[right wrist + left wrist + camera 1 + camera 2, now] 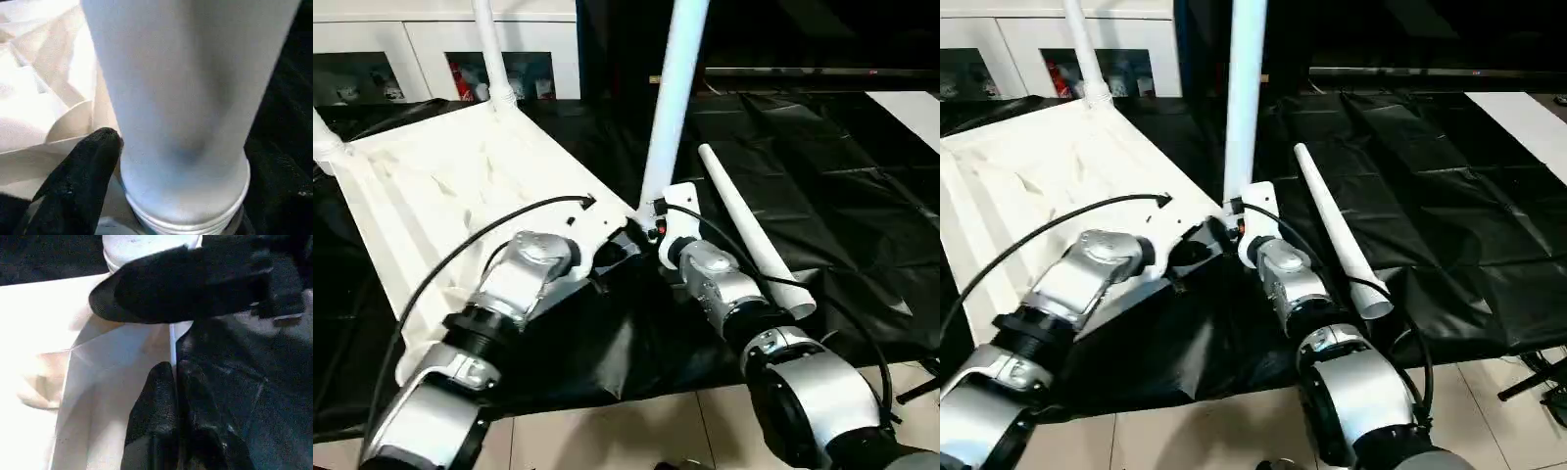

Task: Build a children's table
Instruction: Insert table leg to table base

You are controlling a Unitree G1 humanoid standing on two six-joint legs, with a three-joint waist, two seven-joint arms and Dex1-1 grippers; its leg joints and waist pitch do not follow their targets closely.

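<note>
The children's table's white tabletop (440, 186) lies upside down on the black cloth, ribs showing. Two legs stand in its far sockets (494, 59) (325, 145). A third leg (671, 98) stands upright in the near right corner socket. My right gripper (649, 223) is at the base of this third leg. One black finger (83, 181) sits beside the tube, just above the threaded collar, and the jaws look open around it. My left gripper (175, 391) is shut, its tips resting on the tabletop's edge by the same corner. Another leg (749, 230) lies loose on the cloth to the right.
The black-draped table (832, 186) stretches to the right and back. A white glass-door cabinet (421, 54) stands behind the tabletop. Tiled floor (636, 431) runs along the near edge. A black cable (480, 235) loops over my left forearm.
</note>
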